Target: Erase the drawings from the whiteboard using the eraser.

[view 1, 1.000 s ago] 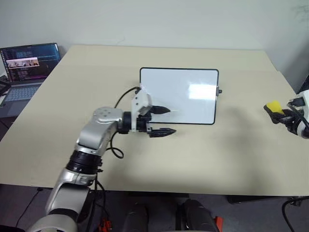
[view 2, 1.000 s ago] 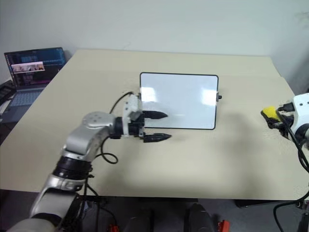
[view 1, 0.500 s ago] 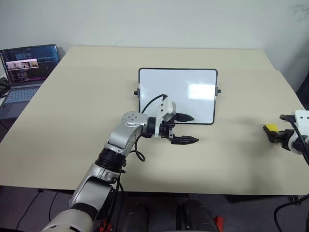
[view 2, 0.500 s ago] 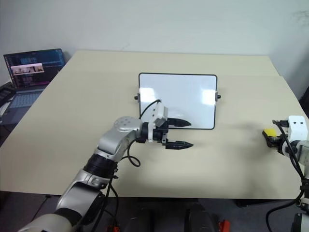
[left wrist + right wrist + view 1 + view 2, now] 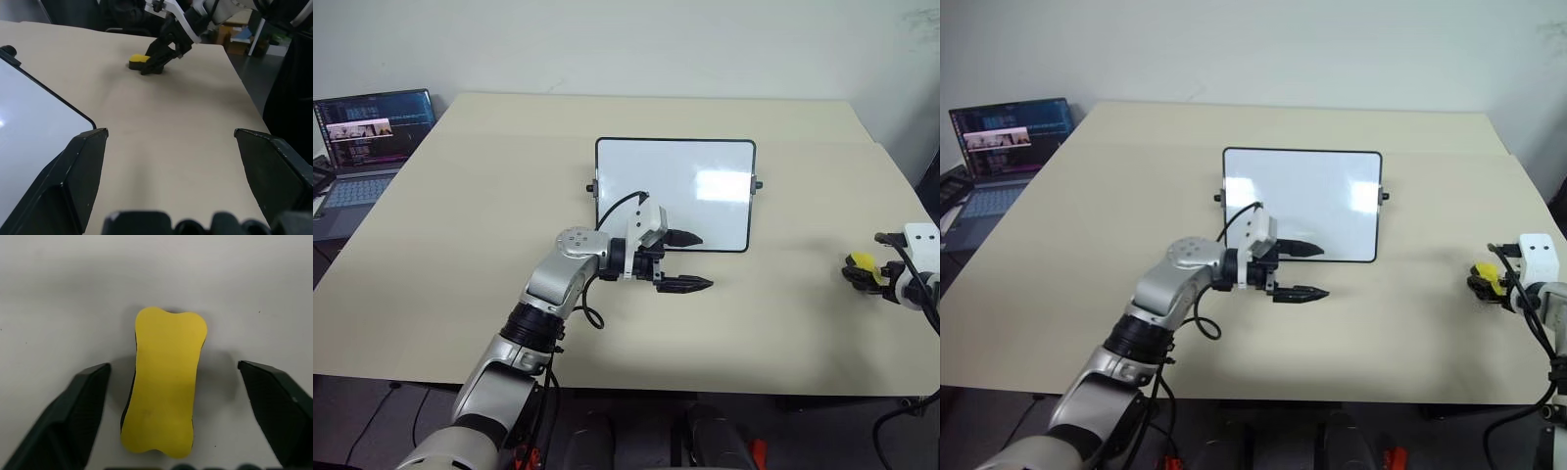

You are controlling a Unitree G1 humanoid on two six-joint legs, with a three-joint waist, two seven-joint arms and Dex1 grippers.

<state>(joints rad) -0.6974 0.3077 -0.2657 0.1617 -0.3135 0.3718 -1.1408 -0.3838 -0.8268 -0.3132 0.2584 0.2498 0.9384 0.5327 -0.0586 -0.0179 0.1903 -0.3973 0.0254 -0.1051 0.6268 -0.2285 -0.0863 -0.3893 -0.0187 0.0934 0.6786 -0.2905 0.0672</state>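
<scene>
right gripper: at the near right of the table, fingers spread wide on either side of the eraser with a clear gap to each; nothing gripped.
eraser: bright yellow, waisted like a dog bone, with a dark layer under the yellow top; lies flat on the table at the near right edge, well apart from the board.
eraser handling: probably light and fairly stiff in the yellow body, with a softer dark wiping face beneath; unlikely to break. The smooth top may slip, so a firm pinch is wise.
where to grip: across the narrow waist, one finger on each long side, which is how the spread fingers already straddle it; keep the dark face down.
left gripper: near the middle of the table, pointing right, its two black fingers apart and holding nothing; the far finger lies over the board's near edge, whether it touches I cannot tell.
whiteboard: flat on the table, mid-far, glossy white in a thin black frame, knobs on its short sides; likely rigid and slick, so it may slide under a wipe unless steadied.
drawings: no blue marks can be made out on the board from here.
laptop: open at the far left, beyond the table's edge.
</scene>
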